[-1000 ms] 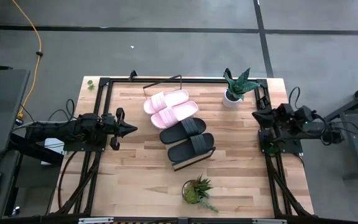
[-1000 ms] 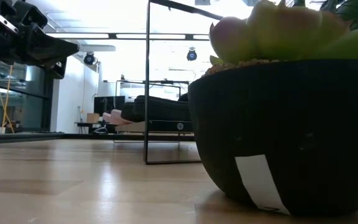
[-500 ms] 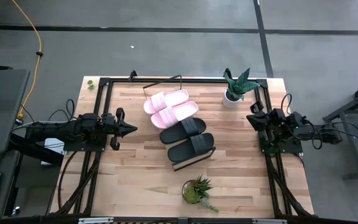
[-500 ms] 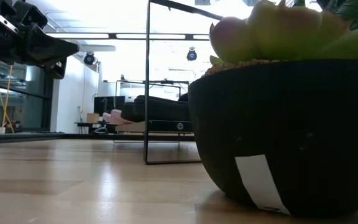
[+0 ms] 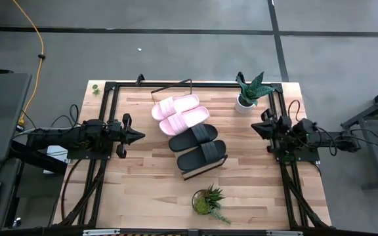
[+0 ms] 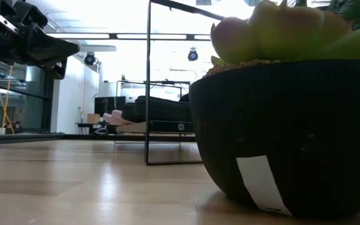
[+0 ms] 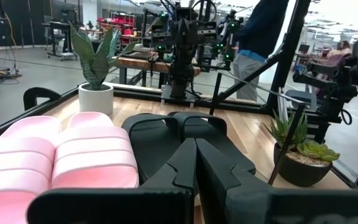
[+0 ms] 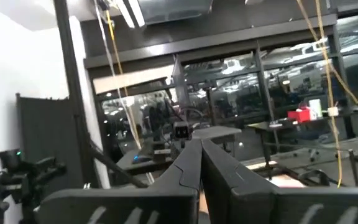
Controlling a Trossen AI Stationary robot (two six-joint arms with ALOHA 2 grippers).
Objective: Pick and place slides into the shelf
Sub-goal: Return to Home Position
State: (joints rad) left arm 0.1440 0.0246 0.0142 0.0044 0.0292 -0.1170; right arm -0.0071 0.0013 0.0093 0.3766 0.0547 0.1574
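Since all four slides already lie on the shelf [image 5: 202,170], neither arm holds anything.
Pale pink slides [image 5: 176,107]: side by side on the shelf's far half.
Black slides [image 5: 202,154]: side by side on its near half, next to the pink pair, so colours are grouped.
Left end effector [image 5: 140,136]: fingers pressed together, empty, just left of the shelf, pointing at it.
Right end effector [image 5: 264,126]: fingers together, empty, well right of the shelf, still coming down, clear above the table [image 5: 143,190].

no readable text, brand or number seen. white label on black plant pot [image 6: 286,137] has a dark mark, not legible; no signs legible.
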